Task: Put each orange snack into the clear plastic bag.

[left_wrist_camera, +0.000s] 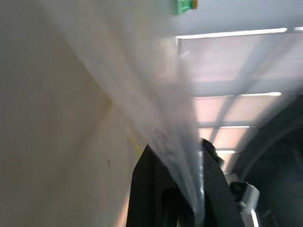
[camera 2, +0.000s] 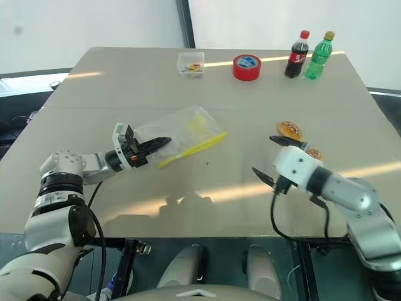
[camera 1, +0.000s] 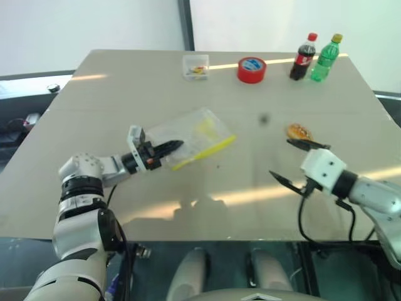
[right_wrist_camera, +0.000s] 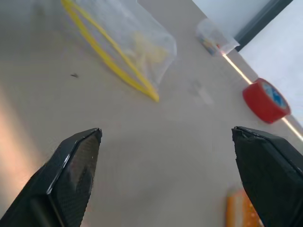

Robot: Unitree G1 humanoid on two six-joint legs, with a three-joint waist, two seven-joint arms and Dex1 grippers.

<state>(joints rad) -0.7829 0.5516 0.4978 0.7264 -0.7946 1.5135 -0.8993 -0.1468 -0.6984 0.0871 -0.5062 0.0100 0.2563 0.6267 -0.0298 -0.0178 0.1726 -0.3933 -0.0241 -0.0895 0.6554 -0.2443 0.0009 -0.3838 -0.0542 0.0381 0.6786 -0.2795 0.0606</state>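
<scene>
The clear plastic bag (camera 1: 191,137) is seen lying on the counter (camera 1: 113,100), with its yellow strip (camera 2: 191,149) along the mouth turned toward the middle. One edge of it is pinched by the left end effector (camera 1: 164,150), which is clenched tight on the thin film, as is shown close up in the left wrist view. The bag is judged to be very light, soft and crinkly. It would likely fold or slide if pushed, so it is best held near the mouth, by one side of the strip, so that the opening can be kept wide.

Two orange snacks are seen in the right eye view, one (camera 2: 290,130) just beyond the right end effector (camera 2: 268,157) and the other (camera 2: 313,153) partly hidden behind it. The right end effector is spread wide and nothing is held in it. The snacks are judged to be small, light and a bit squashy. They should be taken gently across the short sides, so they are not crushed or flicked away.
</scene>
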